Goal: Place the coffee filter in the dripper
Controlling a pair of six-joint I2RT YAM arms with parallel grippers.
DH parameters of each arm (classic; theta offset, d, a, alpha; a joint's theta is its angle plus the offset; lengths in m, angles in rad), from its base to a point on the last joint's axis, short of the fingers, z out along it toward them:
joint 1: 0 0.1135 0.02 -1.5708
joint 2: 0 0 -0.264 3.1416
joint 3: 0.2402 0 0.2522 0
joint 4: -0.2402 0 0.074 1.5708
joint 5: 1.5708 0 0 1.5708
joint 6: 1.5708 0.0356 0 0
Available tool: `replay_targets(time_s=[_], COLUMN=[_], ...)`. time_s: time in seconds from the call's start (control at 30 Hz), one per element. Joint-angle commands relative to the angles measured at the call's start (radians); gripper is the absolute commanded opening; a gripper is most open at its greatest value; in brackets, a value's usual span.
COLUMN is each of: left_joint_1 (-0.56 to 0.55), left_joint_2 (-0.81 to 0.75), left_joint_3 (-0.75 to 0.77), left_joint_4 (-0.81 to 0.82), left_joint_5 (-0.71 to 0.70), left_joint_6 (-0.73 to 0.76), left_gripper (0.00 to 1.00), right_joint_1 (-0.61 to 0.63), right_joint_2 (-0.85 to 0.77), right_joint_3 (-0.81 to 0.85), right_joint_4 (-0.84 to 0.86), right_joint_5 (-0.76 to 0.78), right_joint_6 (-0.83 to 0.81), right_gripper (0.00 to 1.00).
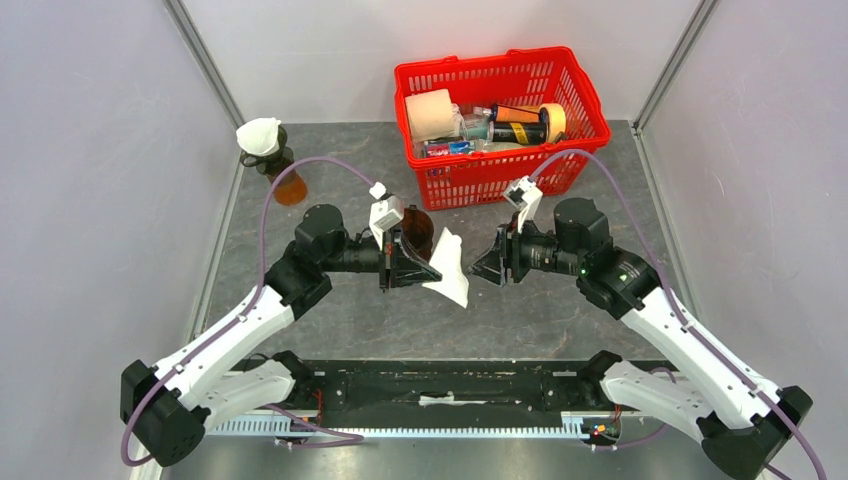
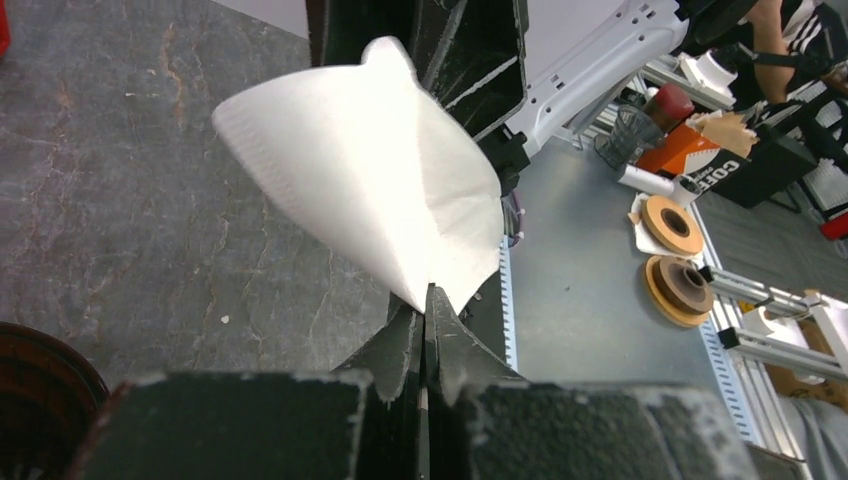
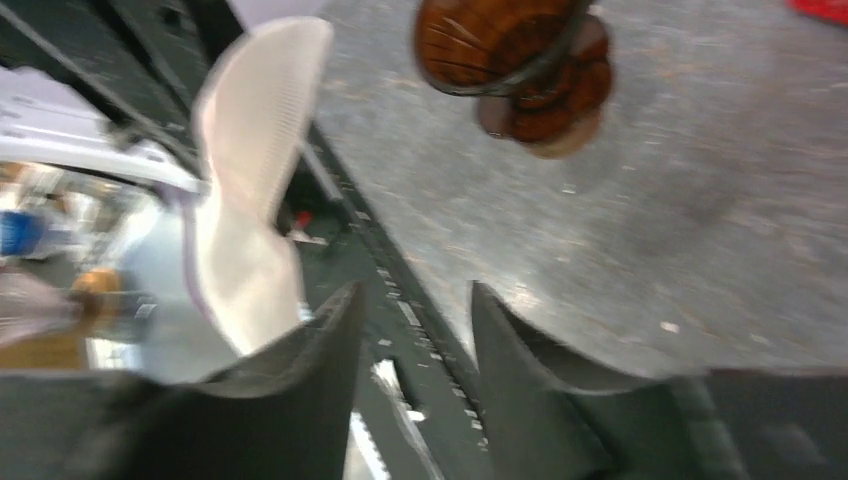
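Your left gripper [image 2: 428, 330] is clamped tight on the lower tip of the coffee filter [image 2: 370, 170] and holds it in the air over the tabletop [image 1: 540, 312]. The brown dripper [image 1: 420, 232] stands just behind that gripper. Your right gripper [image 3: 410, 320] faces the filter, jaws partly apart with nothing between them. At the back, the red basket [image 1: 480, 180] holds a beige roll [image 1: 432, 113], bottles [image 1: 515, 128] and a yellow roll [image 1: 553, 120].
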Motion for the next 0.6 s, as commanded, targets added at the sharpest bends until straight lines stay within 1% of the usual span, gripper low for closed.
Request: replay_targets(time_s=[0.0, 0.07, 0.1, 0.23, 0.3, 0.57], left_joint_1=[0.003, 0.003, 0.003, 0.003, 0.003, 0.003], left_joint_2=[-0.029, -0.024, -0.022, -0.026, -0.026, -0.023], left_joint_3=[0.018, 0.029, 0.033, 0.041, 0.043, 0.054], left_joint_4=[-0.023, -0.059, -0.074, -0.106, -0.108, -0.107], left_joint_5=[0.036, 0.057, 0.071, 0.068, 0.067, 0.037], left_joint_6=[0.101, 0.141, 0.157, 0.185, 0.185, 0.160], left_gripper=[0.02, 0.02, 0.02, 0.02, 0.02, 0.02], right_joint_1=[-0.001, -0.001, -0.001, -0.001, -0.001, -0.001], right_joint_2=[-0.050, -0.078, -0.088, -0.126, -0.131, -0.087], right_joint_3=[0.062, 0.061, 0.059, 0.032, 0.023, 0.003], right_joint_4=[-0.156, -0.151, -0.144, -0.096, -0.090, -0.097], right_joint_5=[0.196, 0.184, 0.160, 0.000, -0.042, -0.057], right_joint_6=[-0.079, -0.084, -0.085, -0.102, -0.106, -0.114], right_gripper=[0.61, 0.71, 0.74, 0.91, 0.97, 0.97])
